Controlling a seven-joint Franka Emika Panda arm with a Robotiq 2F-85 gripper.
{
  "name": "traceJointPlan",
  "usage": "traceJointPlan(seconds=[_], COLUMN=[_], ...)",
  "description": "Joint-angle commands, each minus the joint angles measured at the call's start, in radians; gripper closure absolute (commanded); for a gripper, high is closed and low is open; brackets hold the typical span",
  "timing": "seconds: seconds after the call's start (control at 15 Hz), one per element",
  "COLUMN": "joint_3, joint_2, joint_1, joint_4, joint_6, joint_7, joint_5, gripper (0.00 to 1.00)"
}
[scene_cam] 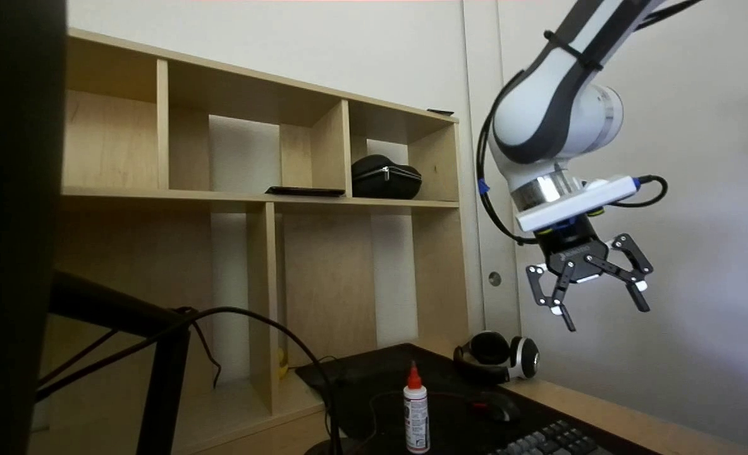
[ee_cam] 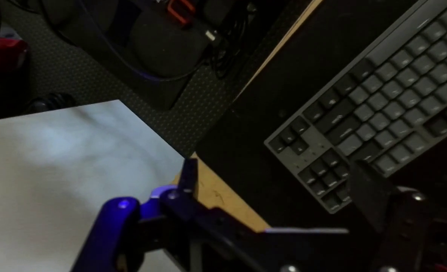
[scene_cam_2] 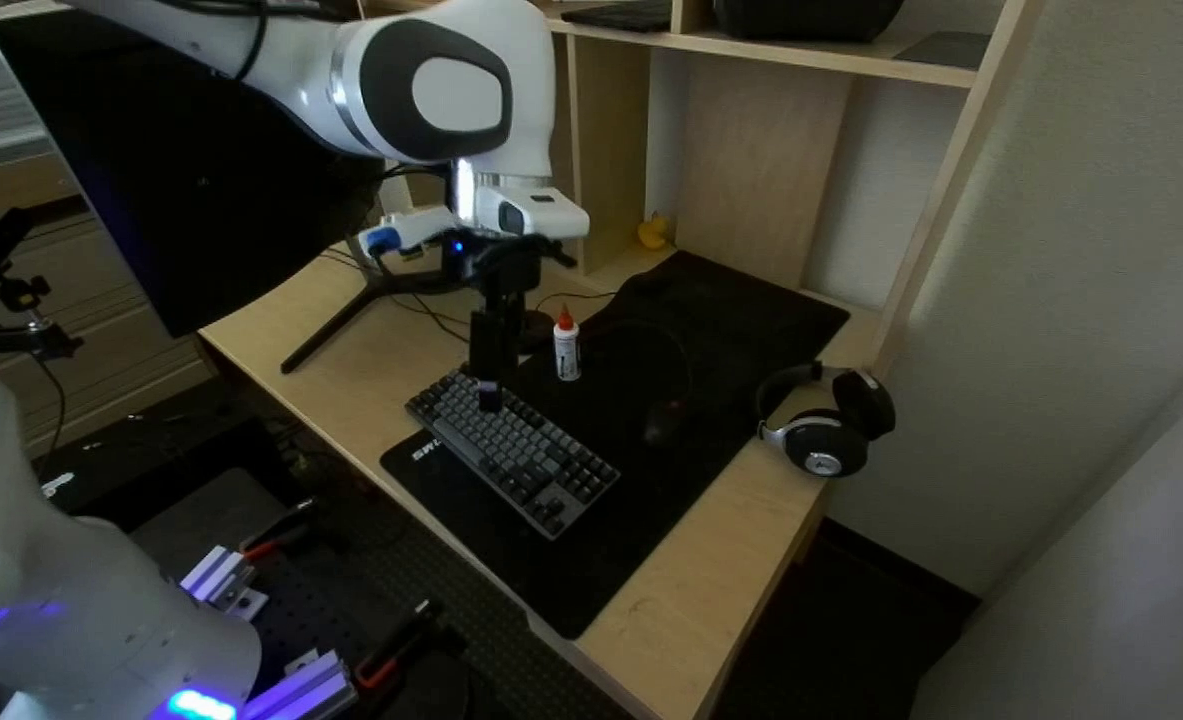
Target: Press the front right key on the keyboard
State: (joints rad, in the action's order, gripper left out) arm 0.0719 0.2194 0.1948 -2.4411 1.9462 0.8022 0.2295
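Note:
The keyboard (scene_cam_2: 516, 445) is flat and black-grey and lies on a black desk mat. Nearly all of it shows in an exterior view (scene_cam: 560, 440), and part of it fills the right of the wrist view (ee_cam: 382, 98). Its front right key (ee_cam: 277, 145) is the dark corner key of the arrow group in the wrist view. My gripper (scene_cam: 606, 316) is open and empty, with its fingers spread wide, in the air above the desk. In the wrist view the gripper (ee_cam: 275, 164) has its right finger overlapping the far right end of the keyboard, which hides some keys.
A white bottle with a red cap (scene_cam_2: 567, 347) stands on the black mat (scene_cam_2: 711, 300) behind the keyboard. A mouse (scene_cam_2: 664, 420) and headphones (scene_cam_2: 823, 425) lie to its right. A wooden shelf (scene_cam: 374, 203) stands at the back. A monitor (scene_cam_2: 181, 170) is at the left.

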Motion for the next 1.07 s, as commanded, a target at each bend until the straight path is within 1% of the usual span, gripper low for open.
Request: traceJointPlan(seconds=[0.0,0.07,0.13,0.2,0.33,0.6,0.67,0.93,1.0], joint_3=[0.08,0.103,0.123,0.107,0.122,0.111,0.112,0.128,0.128], joint_2=[-0.057,-0.09,-0.115,-0.067,-0.087,-0.074,-0.125,-0.209,-0.231], joint_1=[0.076,0.096,0.106,0.08,0.087,0.077,0.078,0.077,0.07], joint_4=[-0.065,-0.074,-0.076,-0.063,-0.065,-0.062,-0.062,-0.081,-0.071], joint_6=[0.129,0.175,0.2,0.138,0.149,0.147,0.177,0.266,0.264], joint_7=[0.013,0.048,0.059,0.027,0.027,0.029,0.048,0.063,0.062], joint_5=[0.081,0.099,0.094,0.08,0.082,0.081,0.083,0.063,0.048], gripper=[0.0,0.0,0.0,0.0,0.0,0.0,0.0,0.0,0.0])
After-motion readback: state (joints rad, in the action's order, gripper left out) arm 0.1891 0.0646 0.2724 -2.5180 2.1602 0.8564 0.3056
